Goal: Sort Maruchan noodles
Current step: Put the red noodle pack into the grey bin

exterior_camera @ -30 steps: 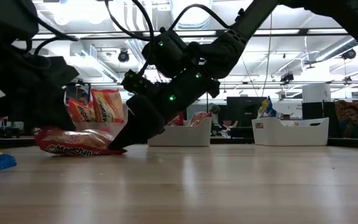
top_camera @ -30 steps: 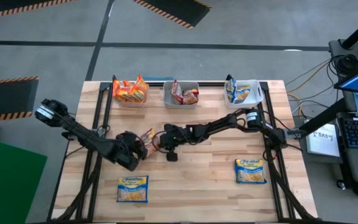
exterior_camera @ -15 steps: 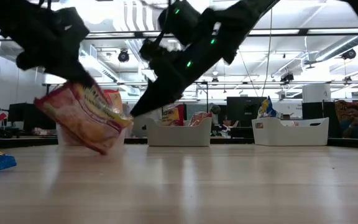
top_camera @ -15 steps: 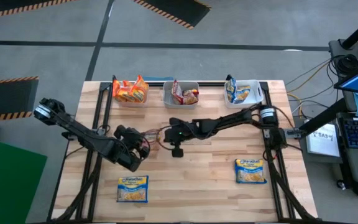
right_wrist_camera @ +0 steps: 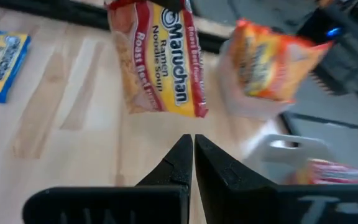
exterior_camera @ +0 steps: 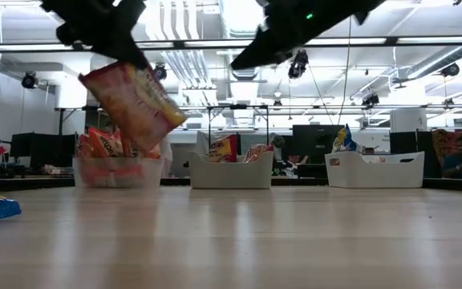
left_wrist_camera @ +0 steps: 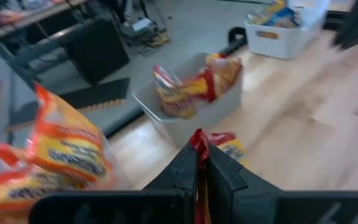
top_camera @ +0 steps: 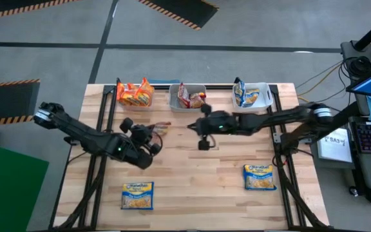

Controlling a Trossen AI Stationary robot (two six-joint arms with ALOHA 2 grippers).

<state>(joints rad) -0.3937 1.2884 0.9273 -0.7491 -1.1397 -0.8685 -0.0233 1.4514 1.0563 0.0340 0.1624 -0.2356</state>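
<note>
Across the pale wooden table, three whitish plastic bins at twelve o'clock already hold orange, red and blue packets, while two blue-and-yellow crinkly packets lie unsorted at five and seven o'clock. The left gripper pinches a red Maruchan roast-beef packet aloft, probably bound for the middle bin; the right gripper hangs shut, empty, near centre.

Our left gripper is raised mid-tabletop, fingers pinched on a noodle packet. Right gripper is also raised, near center, fingers closed on nothing, arm stretched across.
</note>
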